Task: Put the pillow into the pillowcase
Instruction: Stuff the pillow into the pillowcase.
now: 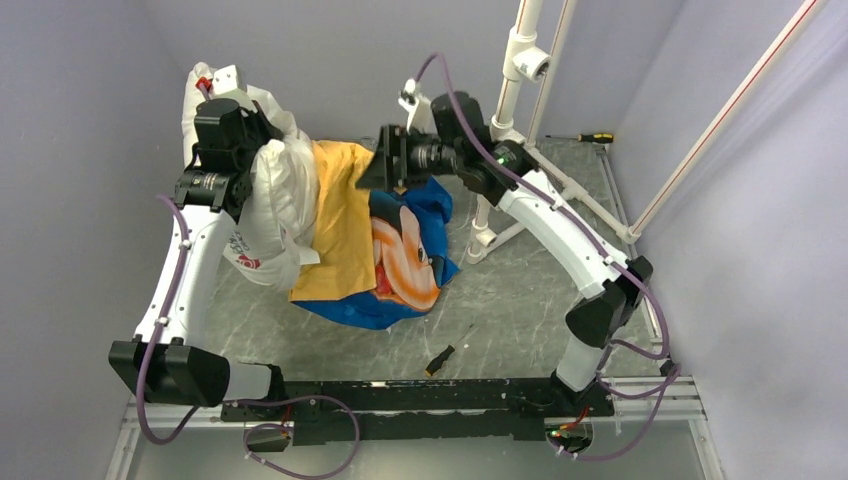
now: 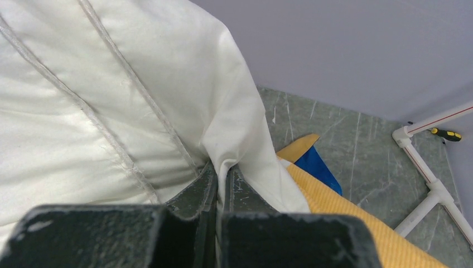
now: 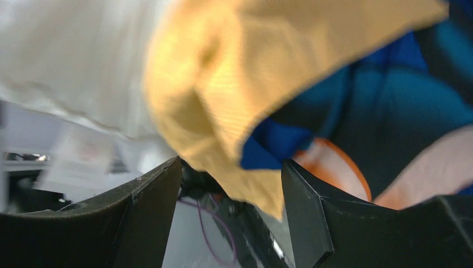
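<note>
The white pillow (image 1: pixel 275 195) stands bunched up at the left and fills the left half of the left wrist view (image 2: pixel 111 95). My left gripper (image 1: pixel 262 135) (image 2: pixel 221 173) is shut on a fold of its white cover. The pillowcase (image 1: pixel 345 235) lies against the pillow's right side, orange-yellow side up, with its blue cartoon print (image 1: pixel 415 255) spread on the table. My right gripper (image 1: pixel 378 168) (image 3: pixel 231 184) hovers over the case's far edge with its jaws open. A loose orange corner of the pillowcase (image 3: pixel 223 84) hangs beyond the empty fingers (image 3: pixel 304 195), touching neither pad.
A white pipe frame (image 1: pixel 505 185) stands just right of the right gripper. A screwdriver (image 1: pixel 598 137) lies at the far right by the wall. A small dark object (image 1: pixel 440 358) lies on the grey table (image 1: pixel 520 290) near the front rail. Walls close in on both sides.
</note>
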Robot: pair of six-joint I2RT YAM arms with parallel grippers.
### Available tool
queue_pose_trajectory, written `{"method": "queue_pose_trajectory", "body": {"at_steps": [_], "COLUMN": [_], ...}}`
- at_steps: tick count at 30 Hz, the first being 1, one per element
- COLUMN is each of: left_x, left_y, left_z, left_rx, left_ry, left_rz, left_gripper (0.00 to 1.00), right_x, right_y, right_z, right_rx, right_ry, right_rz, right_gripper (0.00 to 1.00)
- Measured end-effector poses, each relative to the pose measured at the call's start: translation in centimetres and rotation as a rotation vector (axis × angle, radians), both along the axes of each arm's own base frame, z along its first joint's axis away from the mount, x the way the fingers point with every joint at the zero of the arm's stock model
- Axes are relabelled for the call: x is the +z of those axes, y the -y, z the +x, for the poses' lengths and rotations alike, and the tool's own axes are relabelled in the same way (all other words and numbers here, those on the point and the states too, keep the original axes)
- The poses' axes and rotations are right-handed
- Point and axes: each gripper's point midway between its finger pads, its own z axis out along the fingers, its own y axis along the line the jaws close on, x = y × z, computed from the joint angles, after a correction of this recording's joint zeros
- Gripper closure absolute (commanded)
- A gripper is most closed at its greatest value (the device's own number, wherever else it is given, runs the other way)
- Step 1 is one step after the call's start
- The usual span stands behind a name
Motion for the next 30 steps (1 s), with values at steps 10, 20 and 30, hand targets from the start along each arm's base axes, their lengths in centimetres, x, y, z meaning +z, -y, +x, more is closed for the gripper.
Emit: {"method": "queue_pose_trajectory", "body": {"at_steps": [10, 20, 30], "left_x": [-0.4, -0.4, -0.1], "left_y": [0.0, 0.0, 0.0], "left_z": [0.1, 0.1, -0.1], "left_rx": [-0.005, -0.012, -0.019], "left_ry": [-0.011, -0.013, -0.001], "left_rz": [-0.002, -0.005, 0.001], "left_gripper": [1.0, 1.0, 1.0], "right_x": [-15.8, -9.4, -7.2], "right_y": [0.6, -4.1, -8.6], "right_z": [-5.1, -7.0, -5.6], "right_rx": [0.105, 0.289, 0.369], "right_ry": [-0.466, -0.465, -0.451], "right_rz": [-0.148, 0.126, 0.233], "right_gripper": [0.35, 0.41, 0.96]}}
